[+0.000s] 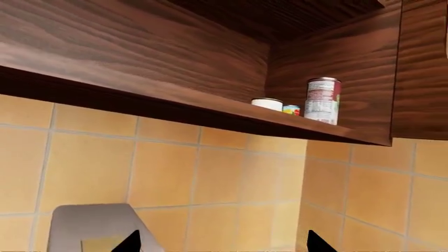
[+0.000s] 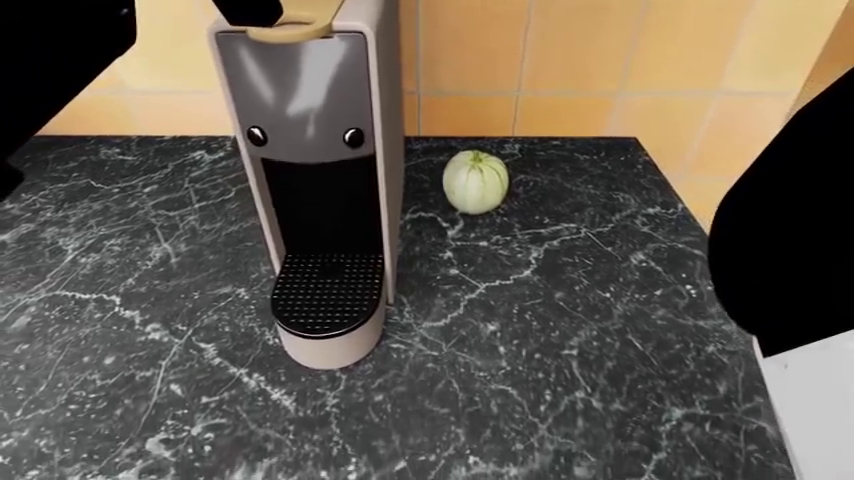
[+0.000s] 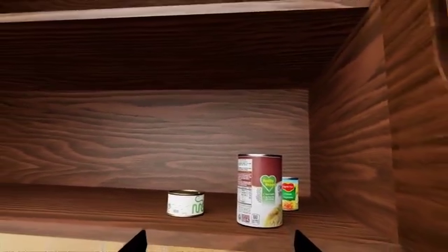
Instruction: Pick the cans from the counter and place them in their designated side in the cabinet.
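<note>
A black white-veined counter [image 2: 561,330] fills most of the view. A grey coffee machine [image 2: 318,180] is stood on it left of centre, drip tray toward the camera, two small round buttons on its face. A pale green squash [image 2: 475,181] is seen just right of the machine, apart from it, near the tiled wall [image 2: 534,60]. Black arm parts are seen at the upper left and right edges; no grippers are shown.

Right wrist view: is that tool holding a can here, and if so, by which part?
Nothing is held. The right tool is open, and the tall can and short can stand free on the cabinet shelf.
</note>
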{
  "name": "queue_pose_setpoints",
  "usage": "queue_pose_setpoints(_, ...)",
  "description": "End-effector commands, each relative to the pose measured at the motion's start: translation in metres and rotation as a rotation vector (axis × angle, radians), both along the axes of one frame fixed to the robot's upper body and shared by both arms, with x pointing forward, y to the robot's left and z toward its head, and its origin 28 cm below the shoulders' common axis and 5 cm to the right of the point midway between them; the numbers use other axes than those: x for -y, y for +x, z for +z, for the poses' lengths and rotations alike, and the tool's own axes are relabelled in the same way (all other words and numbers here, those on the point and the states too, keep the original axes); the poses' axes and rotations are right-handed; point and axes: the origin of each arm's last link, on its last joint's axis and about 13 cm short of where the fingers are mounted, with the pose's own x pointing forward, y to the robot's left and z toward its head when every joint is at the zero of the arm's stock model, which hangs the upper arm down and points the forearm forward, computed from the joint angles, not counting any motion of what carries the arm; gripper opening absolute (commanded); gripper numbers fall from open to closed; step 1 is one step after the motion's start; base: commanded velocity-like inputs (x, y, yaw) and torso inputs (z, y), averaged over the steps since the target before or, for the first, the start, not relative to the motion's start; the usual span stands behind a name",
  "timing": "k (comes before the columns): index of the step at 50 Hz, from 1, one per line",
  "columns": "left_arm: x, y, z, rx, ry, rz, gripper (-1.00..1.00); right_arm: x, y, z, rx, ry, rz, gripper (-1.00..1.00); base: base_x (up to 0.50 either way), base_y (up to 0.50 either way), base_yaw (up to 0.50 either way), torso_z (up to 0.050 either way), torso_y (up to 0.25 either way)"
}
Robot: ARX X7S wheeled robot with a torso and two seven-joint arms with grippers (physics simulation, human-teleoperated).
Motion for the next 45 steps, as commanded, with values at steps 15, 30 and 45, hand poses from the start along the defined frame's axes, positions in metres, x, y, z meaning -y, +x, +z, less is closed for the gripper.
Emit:
queue_pose_setpoints(15,-0.001,0.001,-0.003,-0.002,-0.013,0.001,1.00,0.002,0.016,-0.034,-0.040,0.018,-0.006,1.00,-0.13,0.00,0.00,0.000,0.000)
queue_pose_setpoints(30,-0.001,0.001,-0.004,-0.005,-0.039,-0.002,1.00,0.002,0.030,-0.084,-0.104,0.023,-0.011,1.00,-0.10,0.00,0.00,0.000,0.000)
queue_pose_setpoints(45,-0.002,0.000,-0.006,-0.003,-0.051,0.002,1.00,0.000,0.030,-0.101,-0.118,0.013,-0.025,1.00,-0.06,0.00,0.00,0.000,0.000)
